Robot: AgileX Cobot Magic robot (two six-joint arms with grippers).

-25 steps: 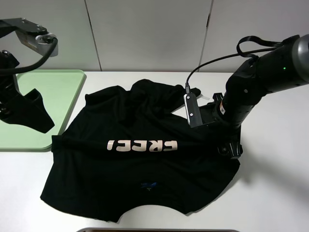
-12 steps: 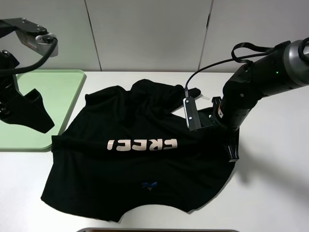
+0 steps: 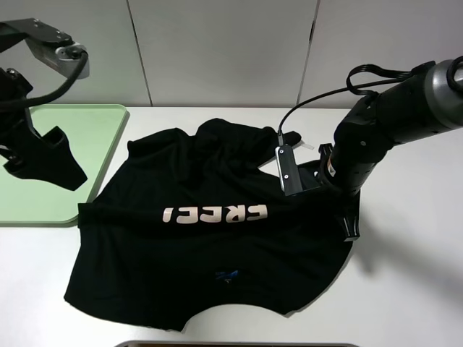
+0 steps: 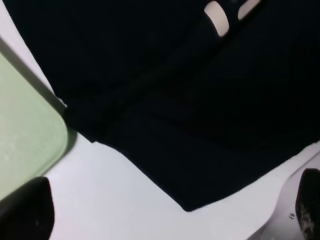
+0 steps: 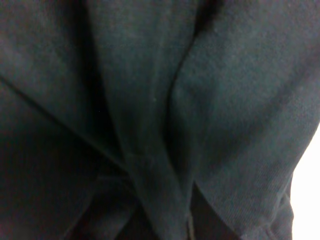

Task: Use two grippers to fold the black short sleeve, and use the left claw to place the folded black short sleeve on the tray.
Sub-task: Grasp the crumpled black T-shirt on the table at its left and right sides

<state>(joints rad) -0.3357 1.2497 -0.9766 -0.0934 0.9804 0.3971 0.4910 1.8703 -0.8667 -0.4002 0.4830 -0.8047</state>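
Observation:
The black short sleeve (image 3: 202, 246) lies spread on the white table with its white letters (image 3: 213, 214) facing up and a small blue label (image 3: 227, 275) near the front. My right gripper (image 3: 351, 225) is shut on the shirt's right edge; the right wrist view is filled with bunched black cloth (image 5: 150, 100) running down between the jaws. My left gripper (image 3: 54, 163) hangs open over the pale green tray (image 3: 87, 123), left of the shirt and holding nothing. The left wrist view shows the shirt's corner (image 4: 175, 90) and the tray's rounded corner (image 4: 25, 135).
The white table (image 3: 412, 275) extends bare to the right of the shirt and along the front left. A grey panelled wall (image 3: 224, 50) stands behind. A dark edge (image 3: 231, 344) shows at the table's front.
My right gripper has closed on the shirt's right edge and gathered the cloth slightly inward. The left arm has stayed almost still over the tray.

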